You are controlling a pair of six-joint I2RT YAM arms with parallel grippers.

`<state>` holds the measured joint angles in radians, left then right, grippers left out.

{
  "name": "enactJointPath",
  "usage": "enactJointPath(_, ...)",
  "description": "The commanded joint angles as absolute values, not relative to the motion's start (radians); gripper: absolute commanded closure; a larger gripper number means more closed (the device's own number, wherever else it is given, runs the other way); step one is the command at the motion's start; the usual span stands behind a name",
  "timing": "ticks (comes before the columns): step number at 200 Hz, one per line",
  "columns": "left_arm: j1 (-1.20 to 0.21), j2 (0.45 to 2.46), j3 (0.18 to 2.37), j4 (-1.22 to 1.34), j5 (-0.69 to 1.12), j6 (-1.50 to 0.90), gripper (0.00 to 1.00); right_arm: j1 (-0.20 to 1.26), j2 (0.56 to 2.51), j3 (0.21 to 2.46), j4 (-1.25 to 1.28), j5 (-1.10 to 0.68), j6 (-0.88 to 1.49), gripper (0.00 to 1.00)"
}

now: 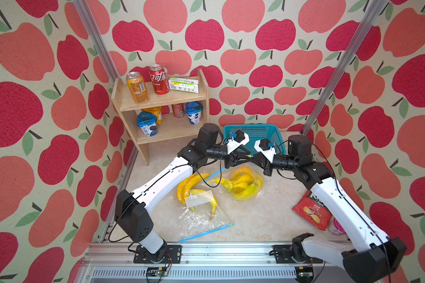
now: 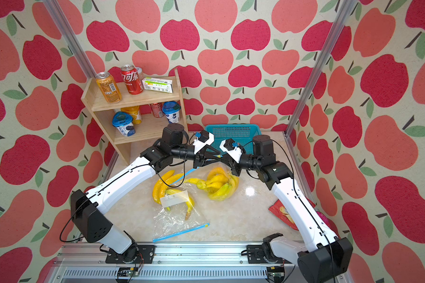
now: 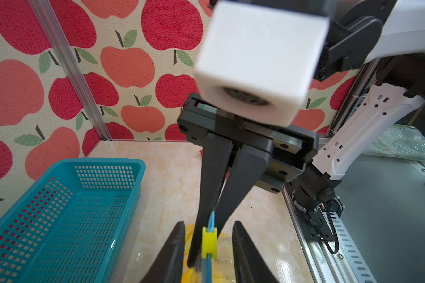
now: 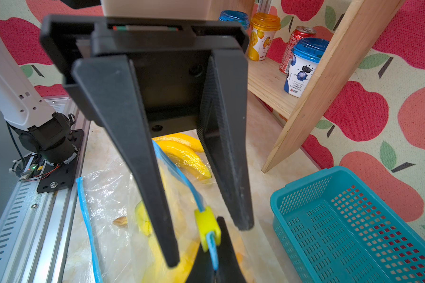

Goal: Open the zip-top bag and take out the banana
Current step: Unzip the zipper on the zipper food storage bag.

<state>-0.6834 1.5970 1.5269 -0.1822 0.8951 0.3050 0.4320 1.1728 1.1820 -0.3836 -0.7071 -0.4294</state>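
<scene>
The zip-top bag (image 1: 253,193) of yellow bananas (image 1: 244,182) lies mid-table in both top views, its blue zip strip (image 4: 182,178) lifted up to the grippers. My right gripper (image 4: 217,245) is shut on the end of that strip, just past the yellow slider (image 4: 206,225). My left gripper (image 3: 208,224) faces it, open. Its fingers (image 3: 176,250) straddle the slider (image 3: 209,242) with a gap on each side. In a top view the two grippers meet tip to tip, left gripper (image 1: 242,156) and right gripper (image 1: 252,159), above the bag.
A second clear bag (image 1: 201,220) with bananas (image 1: 187,187) and a white label lies nearer the front, its zip toward the rail. A teal basket (image 1: 255,132) stands just behind the grippers. A wooden shelf (image 1: 162,98) with cans and cups is back left, a red chips bag (image 1: 312,210) under the right arm.
</scene>
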Motion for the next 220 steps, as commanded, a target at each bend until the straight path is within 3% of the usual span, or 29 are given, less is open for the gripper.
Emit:
enactJointPath(1,-0.687,1.589,1.543,-0.179,0.890,0.310,0.65,0.439,1.154,1.201,-0.385,-0.703,-0.426,1.00)
enactJointPath(38,-0.689,1.587,1.546,-0.180,0.884,0.312,0.73,0.440,1.154,1.200,-0.387,-0.697,-0.427,1.00)
enactJointPath(116,-0.689,1.577,1.538,-0.184,0.868,0.316,0.75,0.440,1.150,1.200,-0.389,-0.682,-0.428,1.00)
enactJointPath(179,-0.688,1.576,1.543,-0.195,0.861,0.321,0.90,0.440,1.149,1.203,-0.393,-0.684,-0.423,1.00)
enactJointPath(220,-0.688,1.569,1.542,-0.205,0.855,0.325,0.92,0.433,1.141,1.208,-0.381,-0.667,-0.398,1.00)
